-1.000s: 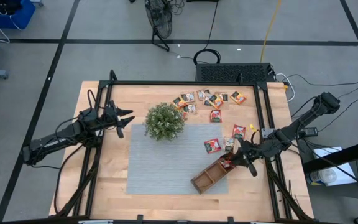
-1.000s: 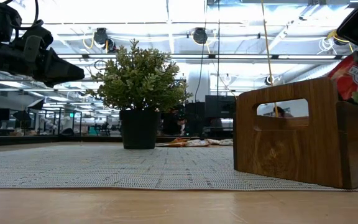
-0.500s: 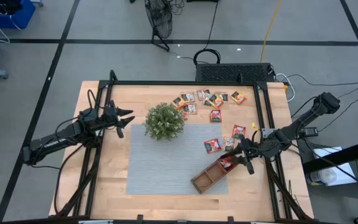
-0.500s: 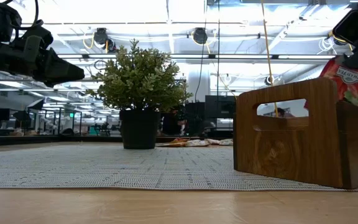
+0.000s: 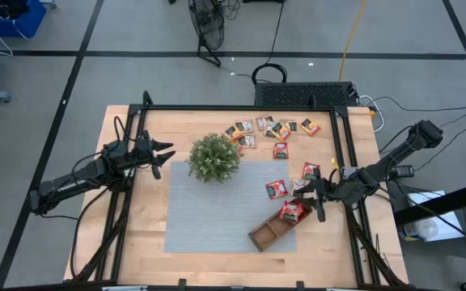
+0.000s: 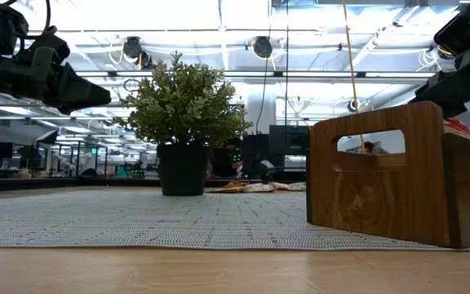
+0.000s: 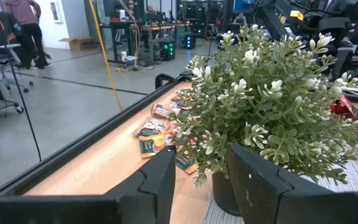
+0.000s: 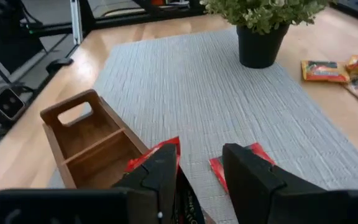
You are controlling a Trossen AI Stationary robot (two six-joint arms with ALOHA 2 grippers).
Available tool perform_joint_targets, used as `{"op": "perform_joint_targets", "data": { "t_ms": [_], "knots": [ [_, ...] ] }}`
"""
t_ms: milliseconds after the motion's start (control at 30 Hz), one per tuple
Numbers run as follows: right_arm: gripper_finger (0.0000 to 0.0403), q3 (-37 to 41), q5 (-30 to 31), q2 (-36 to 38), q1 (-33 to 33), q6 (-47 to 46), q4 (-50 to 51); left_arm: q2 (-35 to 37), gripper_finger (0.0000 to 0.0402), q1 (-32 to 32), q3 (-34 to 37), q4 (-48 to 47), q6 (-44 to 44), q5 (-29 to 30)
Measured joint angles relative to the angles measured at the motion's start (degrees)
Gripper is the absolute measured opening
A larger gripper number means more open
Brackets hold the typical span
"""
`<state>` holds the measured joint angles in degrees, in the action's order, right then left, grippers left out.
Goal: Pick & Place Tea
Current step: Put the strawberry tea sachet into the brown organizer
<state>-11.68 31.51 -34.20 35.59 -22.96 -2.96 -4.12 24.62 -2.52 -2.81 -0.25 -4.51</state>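
Note:
A red tea sachet lies tilted in the right end compartment of the brown wooden tray. Its top edge shows just over the tray's rim. My right gripper hovers open right beside and above it; in the right wrist view one finger hides part of the sachet. More sachets lie on the table: three near the mat's right edge and a cluster at the far edge. My left gripper waits open, level, left of the plant.
The potted plant stands on the far left corner of the grey woven mat. The tray lies slantwise on the mat's near right corner, and its other compartments hold nothing. A black frame runs round the table top.
My right gripper has rolled and tipped over the tray's right end and let go of the red sachet. The sachet stood high above the tray's rim a second ago. It has dropped into the end compartment, where only its top edge shows over the rim.

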Motion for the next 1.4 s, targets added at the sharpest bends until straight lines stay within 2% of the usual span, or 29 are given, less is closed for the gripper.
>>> {"op": "perform_joint_targets", "data": {
  "t_ms": [167, 333, 467, 533, 600, 667, 767, 833, 967, 1033, 1100, 1200, 1267, 1333, 1400],
  "knots": [
    [0.0116, 0.0, 0.0, 0.0, 0.0, 4.1, -3.7, 0.0, 0.0147, 0.0, 0.0, 0.0, 0.0, 0.0],
    [0.0116, 0.0, -0.4, 0.0, 0.1, 10.0, -16.7, 0.0, 0.0147, 0.0, 0.0, 0.0, 0.0, 0.0],
    [0.0116, 0.0, -8.8, 0.0, 0.1, 11.3, -27.7, 0.0, 0.0147, 0.0, 0.0, 0.0, 0.0, 0.0],
    [0.0116, 0.0, -13.2, 0.0, 0.1, 15.4, -30.8, 0.0, 0.0147, 0.0, 0.0, 0.0, 0.0, 0.0],
    [0.0116, 0.0, -14.1, 0.0, 0.1, 19.6, -31.8, 0.0, 0.0147, 0.0, 0.0, 0.0, 0.0, 0.0],
    [0.0116, 0.0, -10.9, -0.3, 0.1, 22.3, -32.0, 0.0, 0.0147, 0.0, 0.0, 0.0, 0.0, 0.0],
    [0.012, -0.4, 1.9, -2.5, 0.1, 23.9, -31.5, 0.0, 0.0147, 0.0, 0.0, 0.0, 0.0, 0.0],
    [0.013, -2.7, 8.6, -4.7, 0.1, 22.4, -25.3, 0.0, 0.0147, 0.0, 0.0, 0.0, 0.0, 0.0],
    [0.0166, -14.8, 9.1, -12.4, -0.7, 9.2, 1.2, 0.0, 0.0147, 0.0, 0.0, 0.0, 0.0, 0.0],
    [0.0186, -22.2, 4.8, -17.9, -1.7, 1.4, 13.8, 0.0, 0.0148, 0.0, 0.0, 0.0, 0.0, 0.0],
    [0.0204, -28.9, -3.0, -23.3, -2.8, -4.5, 23.1, 0.0, 0.0147, 0.0, 0.0, 0.0, 0.0, 0.0],
    [0.0224, -36.6, -15.3, -29.9, -4.5, -9.0, 31.9, 0.0, 0.0147, 0.0, 0.0, 0.0, 0.0, 0.0],
    [0.0231, -39.5, -21.5, -32.7, -5.6, -10.5, 36.8, 0.0, 0.0148, 0.0, 0.0, 0.0, 0.0, 0.0],
    [0.0234, -40.9, -24.3, -34.4, -6.8, -12.1, 39.8, 0.0, 0.0147, 0.0, 0.0, 0.0, 0.0, 0.0],
    [0.0235, -41.2, -24.4, -35.0, -7.8, -12.9, 41.7, 0.0, 0.0148, 0.0, 0.0, 0.0, 0.0, 0.0]
  ]
}}
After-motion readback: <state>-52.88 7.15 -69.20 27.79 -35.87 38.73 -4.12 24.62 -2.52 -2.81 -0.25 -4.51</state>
